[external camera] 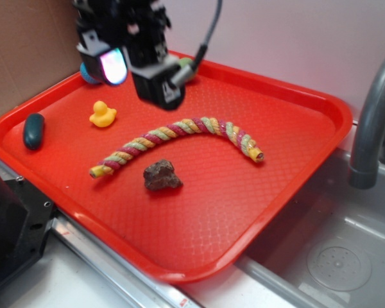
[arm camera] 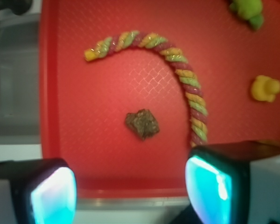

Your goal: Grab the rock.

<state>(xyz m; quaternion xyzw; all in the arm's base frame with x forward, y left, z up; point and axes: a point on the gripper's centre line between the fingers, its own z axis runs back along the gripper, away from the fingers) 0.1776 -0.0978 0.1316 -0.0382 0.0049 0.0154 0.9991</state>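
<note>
Exterior view: rock [external camera: 162, 175], dark brown, lumpy, jagged, lies alone mid red tray [external camera: 295, 167], just beside the curved twisted rope [external camera: 179, 138]. Yellow duck [external camera: 102, 114] and teal oval [external camera: 33, 130] sit farther left. Hand [external camera: 138, 77] hangs above the tray's far side, fingers spread, empty. Nothing covers the rock.

The exterior camera stood off one corner of the red plastic tray [external camera: 295, 186], looking down at a slant and taking in most of it. The wrist camera looked almost straight down from above, closer in. Both caught the twisted multicoloured rope [external camera: 179, 138] [arm camera: 177, 70] and small yellow duck [external camera: 102, 114] [arm camera: 266, 88].
</note>
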